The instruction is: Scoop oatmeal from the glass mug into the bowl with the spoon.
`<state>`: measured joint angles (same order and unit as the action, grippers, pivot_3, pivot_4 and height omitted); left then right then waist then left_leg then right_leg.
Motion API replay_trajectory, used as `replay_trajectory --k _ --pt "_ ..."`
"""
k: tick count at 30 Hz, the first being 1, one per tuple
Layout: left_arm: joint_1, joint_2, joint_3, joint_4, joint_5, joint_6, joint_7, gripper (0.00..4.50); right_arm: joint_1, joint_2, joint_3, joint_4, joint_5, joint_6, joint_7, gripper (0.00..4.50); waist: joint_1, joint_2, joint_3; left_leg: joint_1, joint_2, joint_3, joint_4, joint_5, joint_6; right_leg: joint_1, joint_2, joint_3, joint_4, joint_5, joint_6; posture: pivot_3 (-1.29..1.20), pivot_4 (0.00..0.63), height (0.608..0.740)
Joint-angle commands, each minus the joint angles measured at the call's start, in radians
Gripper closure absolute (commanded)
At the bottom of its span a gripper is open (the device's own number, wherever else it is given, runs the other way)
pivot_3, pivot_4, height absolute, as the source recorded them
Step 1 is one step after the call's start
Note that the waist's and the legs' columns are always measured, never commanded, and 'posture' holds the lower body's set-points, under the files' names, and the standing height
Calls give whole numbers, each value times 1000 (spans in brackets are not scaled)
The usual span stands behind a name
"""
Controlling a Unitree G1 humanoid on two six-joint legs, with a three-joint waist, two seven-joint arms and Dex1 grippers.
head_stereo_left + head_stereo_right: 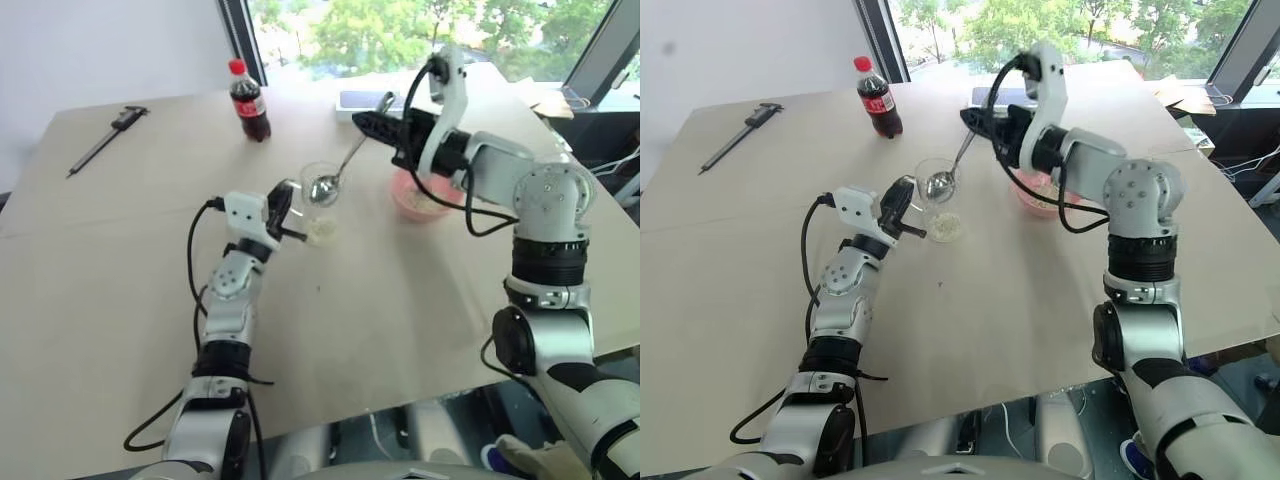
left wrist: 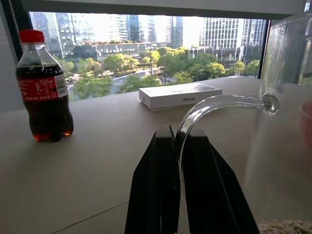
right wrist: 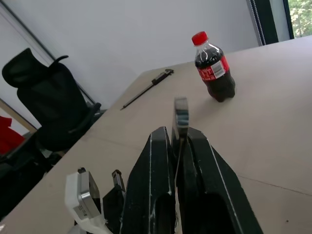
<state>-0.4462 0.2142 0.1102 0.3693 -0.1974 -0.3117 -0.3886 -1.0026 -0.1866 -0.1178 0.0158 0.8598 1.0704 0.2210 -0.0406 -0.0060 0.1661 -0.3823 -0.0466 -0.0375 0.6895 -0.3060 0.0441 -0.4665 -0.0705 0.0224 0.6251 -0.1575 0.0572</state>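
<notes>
Two grippers, one mug, one spoon over the table

One caliper [image 1: 105, 140] lies at about ten o'clock on the table [image 1: 400, 300], near the far left edge. Just to its right, at eleven o'clock, a cola bottle [image 1: 249, 101] with a red cap stands upright.

Nearer the middle, the left gripper [image 1: 280, 212] is clamped tight on the thin handle of the glass mug [image 1: 320, 200]; the left wrist view shows the curved glass handle pinched between the two black fingers [image 2: 156, 190]. The mug stands on the table, and oatmeal [image 1: 322, 232] lies pale in its bottom.

The spoon [image 1: 335, 178] slants down with its small oval end at the mug's rim, and its long handle rises toward one o'clock into the right gripper [image 1: 375, 122], which is squeezed closed on it. The right wrist view shows the handle end [image 3: 181, 118] sticking up between those fingers.

A white box [image 1: 362, 101] lies at twelve o'clock. Right of the mug, at two o'clock, sits the pink bowl [image 1: 425, 200], partly behind the right arm, with pale oatmeal inside.
</notes>
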Motion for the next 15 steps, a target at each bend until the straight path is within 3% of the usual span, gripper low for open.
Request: replay_trajectory --k 1,9,15 --pt "5 -8 19 -13 -14 -30 5 4500 -10 8 26 -25 -40 -44 31 3740 0 0 0 0 0 0 0 0 0 0 0 0 0 0 0 0 150 740" --pt "41 -8 16 -1 6 -39 5 4500 -47 49 -19 52 -176 -242 -29 177 0 0 0 0 0 0 0 0 0 0 0 0 0 0 0 0 150 740" --pt "51 -5 7 50 25 -86 -7 4500 -48 69 -47 67 -195 -292 -37 177 -1 0 0 1 0 0 0 0 0 0 0 0 0 0 0 0 150 740"
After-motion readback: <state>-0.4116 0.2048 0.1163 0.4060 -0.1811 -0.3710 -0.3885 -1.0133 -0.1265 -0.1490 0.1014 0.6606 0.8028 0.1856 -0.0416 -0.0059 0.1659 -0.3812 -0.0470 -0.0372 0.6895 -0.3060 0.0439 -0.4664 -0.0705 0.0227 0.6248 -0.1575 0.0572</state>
